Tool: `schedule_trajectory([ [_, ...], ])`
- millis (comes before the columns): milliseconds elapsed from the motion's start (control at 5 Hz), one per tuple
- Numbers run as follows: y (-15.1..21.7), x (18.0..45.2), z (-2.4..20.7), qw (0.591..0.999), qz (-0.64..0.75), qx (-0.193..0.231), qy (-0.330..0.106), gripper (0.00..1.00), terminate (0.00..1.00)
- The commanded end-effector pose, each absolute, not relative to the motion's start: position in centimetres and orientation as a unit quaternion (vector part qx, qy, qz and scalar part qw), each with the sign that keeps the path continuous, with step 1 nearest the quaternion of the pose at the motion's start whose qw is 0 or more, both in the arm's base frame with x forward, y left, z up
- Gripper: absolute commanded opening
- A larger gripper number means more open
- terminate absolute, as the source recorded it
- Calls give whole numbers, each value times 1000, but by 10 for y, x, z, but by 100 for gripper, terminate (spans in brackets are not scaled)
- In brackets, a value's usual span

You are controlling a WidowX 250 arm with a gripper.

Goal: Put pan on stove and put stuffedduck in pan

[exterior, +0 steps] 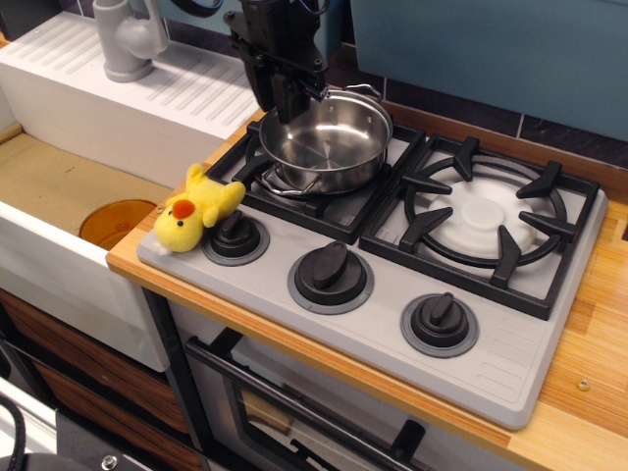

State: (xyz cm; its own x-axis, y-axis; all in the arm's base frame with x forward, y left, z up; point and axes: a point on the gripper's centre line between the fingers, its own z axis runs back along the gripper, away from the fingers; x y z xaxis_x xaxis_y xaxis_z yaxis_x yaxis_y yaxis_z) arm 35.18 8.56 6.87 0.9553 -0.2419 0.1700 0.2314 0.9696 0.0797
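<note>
A shiny round stainless-steel pan [325, 143] with shallow sides sits on the left burner grate of the grey toy cooktop [392, 285]; the black robot gripper [286, 98] stands at its back-left rim, apparently clamped on the rim, though the fingertips are hard to make out. The small yellow plush duck [196, 208] with an orange beak lies at the cooktop's front-left corner, beside a black knob [235, 234]. The duck looks soft and light, best pinched across its body; the pan looks rigid and slippery. The arm above is cut off.

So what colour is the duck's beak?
Orange-red, on the yellow stuffedduck beside the stove's left knob; the only camera view shows it.
</note>
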Motion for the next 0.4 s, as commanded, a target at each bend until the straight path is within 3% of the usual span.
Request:
schedule_trajectory([
  [0, 78, 365, 128, 984, -124, 57, -114, 100, 0],
  [200, 73, 365, 147, 983, -121, 87, -105, 100, 0],
])
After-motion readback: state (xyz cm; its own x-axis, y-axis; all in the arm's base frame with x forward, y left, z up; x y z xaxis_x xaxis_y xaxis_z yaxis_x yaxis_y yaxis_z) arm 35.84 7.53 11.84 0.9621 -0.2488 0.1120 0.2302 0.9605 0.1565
